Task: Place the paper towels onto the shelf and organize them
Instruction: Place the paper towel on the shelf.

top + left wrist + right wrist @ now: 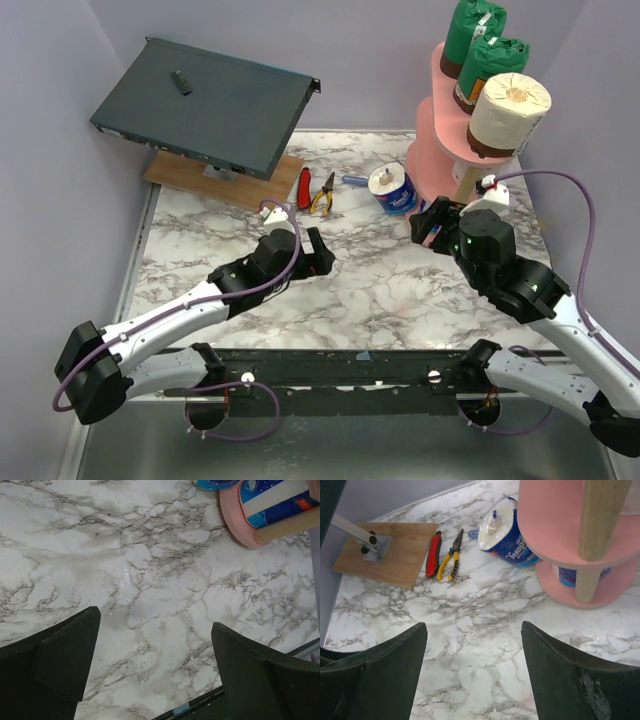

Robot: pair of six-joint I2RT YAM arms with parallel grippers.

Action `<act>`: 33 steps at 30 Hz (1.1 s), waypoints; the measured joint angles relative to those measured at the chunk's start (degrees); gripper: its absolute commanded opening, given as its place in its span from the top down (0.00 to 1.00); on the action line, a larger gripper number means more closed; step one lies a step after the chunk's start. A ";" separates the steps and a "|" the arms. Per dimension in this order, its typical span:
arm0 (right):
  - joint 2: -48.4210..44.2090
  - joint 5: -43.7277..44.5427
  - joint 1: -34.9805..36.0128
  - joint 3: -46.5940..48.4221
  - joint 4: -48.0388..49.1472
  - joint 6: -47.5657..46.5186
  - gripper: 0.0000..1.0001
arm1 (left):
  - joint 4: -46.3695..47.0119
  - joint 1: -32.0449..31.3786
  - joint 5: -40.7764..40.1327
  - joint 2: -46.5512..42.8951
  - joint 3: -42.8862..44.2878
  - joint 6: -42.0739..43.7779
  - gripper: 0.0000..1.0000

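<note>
Blue roll (393, 190) just beside shelf (430, 165) edge

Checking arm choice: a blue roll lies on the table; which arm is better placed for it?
Right, probably: the right pincer is open near the roll and shelf; the left pincer is farther off.

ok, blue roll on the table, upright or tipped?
Tipped: the blue roll leans over on the table, core hole facing up and to the left, beside the shelf.
</note>
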 measured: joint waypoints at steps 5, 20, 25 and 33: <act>-1.95 2.05 0.00 -4.04 -5.09 5.95 0.18 | 0.26 2.89 3.74 3.21 2.84 -0.28 0.01; -23.39 10.10 0.00 -19.54 -9.57 21.51 0.19 | 3.21 8.68 18.32 21.11 17.25 -2.82 0.06; -19.41 14.12 -0.02 -18.95 -13.90 26.45 0.20 | 3.78 8.81 19.37 21.70 19.06 -4.52 0.07; -13.99 16.41 -0.02 -19.23 -16.72 31.85 0.20 | 3.72 9.66 20.04 22.47 20.72 -5.62 0.07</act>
